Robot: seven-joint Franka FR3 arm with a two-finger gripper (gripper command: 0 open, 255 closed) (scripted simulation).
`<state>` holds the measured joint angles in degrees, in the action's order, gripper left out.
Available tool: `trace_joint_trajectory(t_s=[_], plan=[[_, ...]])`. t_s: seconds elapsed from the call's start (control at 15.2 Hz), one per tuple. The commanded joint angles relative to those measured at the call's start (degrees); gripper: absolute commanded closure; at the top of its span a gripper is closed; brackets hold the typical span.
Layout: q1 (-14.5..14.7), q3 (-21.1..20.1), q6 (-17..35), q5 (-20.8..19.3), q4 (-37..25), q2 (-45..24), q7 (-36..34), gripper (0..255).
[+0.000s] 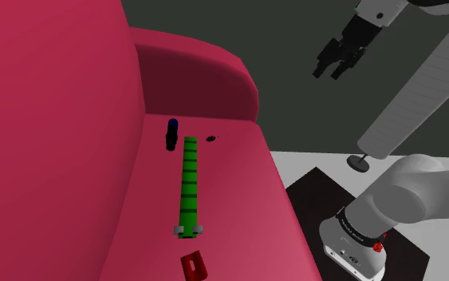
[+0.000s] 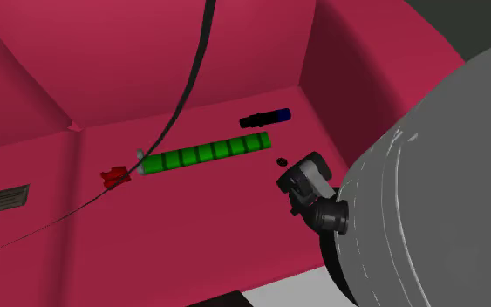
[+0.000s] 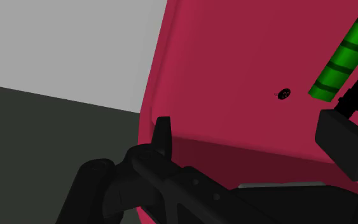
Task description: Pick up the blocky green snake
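The blocky green snake [image 1: 189,185] lies straight along the red sofa seat [image 1: 238,215], with dark bands across its body and a grey end nearest the camera. In the second exterior view the snake [image 2: 204,154] lies mid-seat. My black gripper [image 1: 332,68] hangs open, high in the air, off to the shoulder view's right of the sofa arm and well away from the snake. In the wrist view its fingers [image 3: 163,137] stand wide apart with nothing between them, and part of the snake [image 3: 346,54] shows beyond the gripper [image 3: 254,137] on the seat.
A dark blue and black object [image 1: 171,134] lies at the snake's far end, a tiny black item [image 1: 210,138] beside it, and a small red object [image 1: 193,266] near the snake's grey end. The sofa's arm [image 1: 214,80] and backrest wall in the seat. A grey pole on a round base [image 1: 362,162] stands on the floor.
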<state>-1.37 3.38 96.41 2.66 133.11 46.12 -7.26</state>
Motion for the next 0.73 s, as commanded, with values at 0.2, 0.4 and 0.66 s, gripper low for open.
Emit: trace_joint_trajectory(t_s=[0.2,0.4,0.66], plan=[[0.52,-3.81,2.97,1.65,3.02,-0.47,-4.70,0],[1.14,-7.69,6.09,3.37,5.36,-1.75,-9.39,0],[2.00,-12.91,10.49,5.54,7.38,-4.78,-15.66,0]])
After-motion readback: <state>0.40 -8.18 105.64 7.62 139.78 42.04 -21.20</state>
